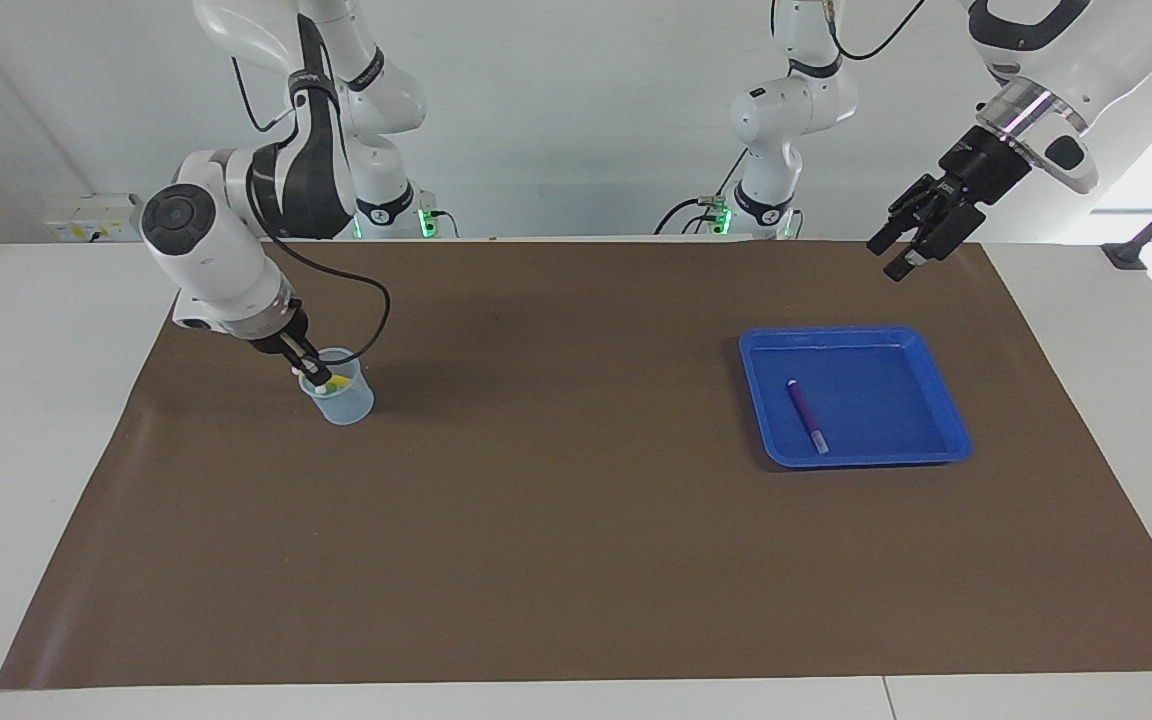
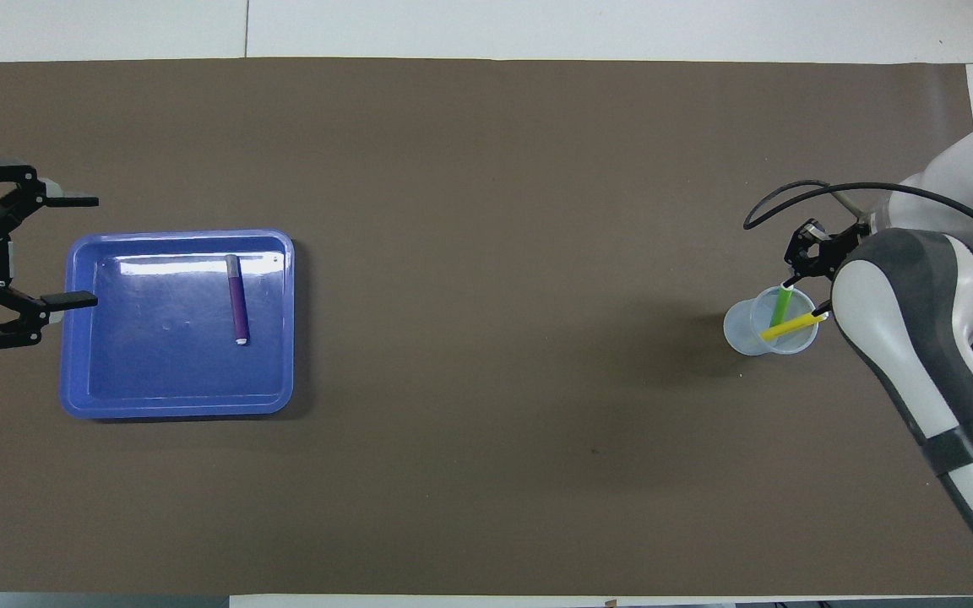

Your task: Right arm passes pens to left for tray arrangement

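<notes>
A purple pen (image 1: 806,415) (image 2: 237,300) lies in the blue tray (image 1: 891,395) (image 2: 165,363). A green pen (image 2: 782,306) and a yellow pen (image 1: 339,382) (image 2: 786,328) stand slanted in a small translucent cup (image 1: 344,402) (image 2: 744,331) toward the right arm's end of the table. My right gripper (image 1: 310,376) (image 2: 805,300) reaches down to the cup's mouth at the pens' upper ends, and the arm hides most of it. My left gripper (image 1: 898,256) (image 2: 81,250) hangs open and empty, raised over the mat at the tray's rim.
A brown mat (image 1: 556,520) (image 2: 486,169) covers the table. The right arm's black cable (image 1: 371,320) loops over the mat beside the cup.
</notes>
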You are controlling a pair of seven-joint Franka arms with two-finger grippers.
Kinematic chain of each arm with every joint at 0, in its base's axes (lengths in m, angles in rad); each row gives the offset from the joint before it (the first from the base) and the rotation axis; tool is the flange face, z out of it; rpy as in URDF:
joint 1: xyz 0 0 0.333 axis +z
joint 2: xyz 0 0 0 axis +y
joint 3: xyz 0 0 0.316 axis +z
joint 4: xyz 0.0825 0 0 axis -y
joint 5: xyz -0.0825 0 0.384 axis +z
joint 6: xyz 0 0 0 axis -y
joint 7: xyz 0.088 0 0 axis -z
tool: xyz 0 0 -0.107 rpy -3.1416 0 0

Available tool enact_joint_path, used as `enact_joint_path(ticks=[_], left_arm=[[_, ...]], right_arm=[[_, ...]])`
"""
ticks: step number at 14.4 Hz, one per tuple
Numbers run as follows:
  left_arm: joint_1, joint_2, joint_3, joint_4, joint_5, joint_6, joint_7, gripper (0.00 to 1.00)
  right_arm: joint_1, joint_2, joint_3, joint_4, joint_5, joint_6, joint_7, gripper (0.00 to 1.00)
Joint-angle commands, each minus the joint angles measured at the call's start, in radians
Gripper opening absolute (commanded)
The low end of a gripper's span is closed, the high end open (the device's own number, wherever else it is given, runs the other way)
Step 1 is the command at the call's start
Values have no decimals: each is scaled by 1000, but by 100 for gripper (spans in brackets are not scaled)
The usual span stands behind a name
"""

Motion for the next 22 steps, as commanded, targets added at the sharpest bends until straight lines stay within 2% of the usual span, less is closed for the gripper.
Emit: enact_joint_path(ticks=[1, 4, 7, 11, 15, 22], left_arm=[[0, -40, -3, -50, -20, 32, -13, 96], [0, -40, -3, -52, -20, 32, -13, 96], [-2, -41, -3, -58, -18, 33, -13, 96], [-2, -41, -3, -58, -18, 32, -15, 96], [-2, -47, -3, -65, -18, 33, -15, 96], [0, -53, -3, -76, -18, 33, -13, 96]], right_arm=[[-3, -17, 44, -21, -73, -4, -187, 86], [-3, -17, 80, -25, -162, 8, -336, 81], [-7, -17, 78, -39, -185, 43, -509, 68], [-17, -6, 78, -56, -185, 103, -539, 66], [-21, -1, 71, -79, -185, 144, -595, 56], [-30, -8, 58, -126, -183, 228, -629, 54]])
